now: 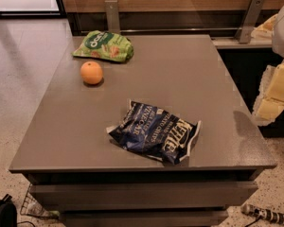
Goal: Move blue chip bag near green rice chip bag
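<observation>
The blue chip bag (154, 132) lies crinkled on the grey table (180, 74), near its front edge and a little right of centre. The green rice chip bag (104, 46) lies at the table's far left corner. The two bags are well apart. Part of my arm (276, 89), white and pale yellow, shows at the right edge of the camera view, beside the table and above the floor. My gripper is open and empty, so nothing holds either bag.
An orange (92, 73) sits on the table just in front of the green bag. A wooden wall with metal brackets (112, 14) runs behind the table. A counter (241, 42) stands at the back right. Cables lie on the floor at the front.
</observation>
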Robot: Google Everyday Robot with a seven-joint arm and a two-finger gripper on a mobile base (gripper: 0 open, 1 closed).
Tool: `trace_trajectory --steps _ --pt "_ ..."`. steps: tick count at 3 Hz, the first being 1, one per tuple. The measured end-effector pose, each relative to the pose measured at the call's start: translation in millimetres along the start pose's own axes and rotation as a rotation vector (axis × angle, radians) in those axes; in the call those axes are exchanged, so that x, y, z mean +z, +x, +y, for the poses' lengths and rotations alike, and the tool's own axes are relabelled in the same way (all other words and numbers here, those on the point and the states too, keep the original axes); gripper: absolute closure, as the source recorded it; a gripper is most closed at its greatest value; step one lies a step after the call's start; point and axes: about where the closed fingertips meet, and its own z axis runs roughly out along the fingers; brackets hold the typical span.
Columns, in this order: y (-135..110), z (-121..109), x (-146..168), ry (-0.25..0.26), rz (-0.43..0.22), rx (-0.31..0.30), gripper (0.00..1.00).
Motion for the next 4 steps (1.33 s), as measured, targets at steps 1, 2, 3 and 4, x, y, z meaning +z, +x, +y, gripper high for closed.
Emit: trace_trajectory --steps 1,2,3,4 --pt "0 0 0 0.0 0.0 0.0 0.0" --pt "-16 -4 15 -0.039 -0.043 0.006 0.0" --pt "-44 -10 40 -0.088 -0.117 0.013 0.0" --pt "-105 -2 91 -0.181 -0.229 0.057 0.0"
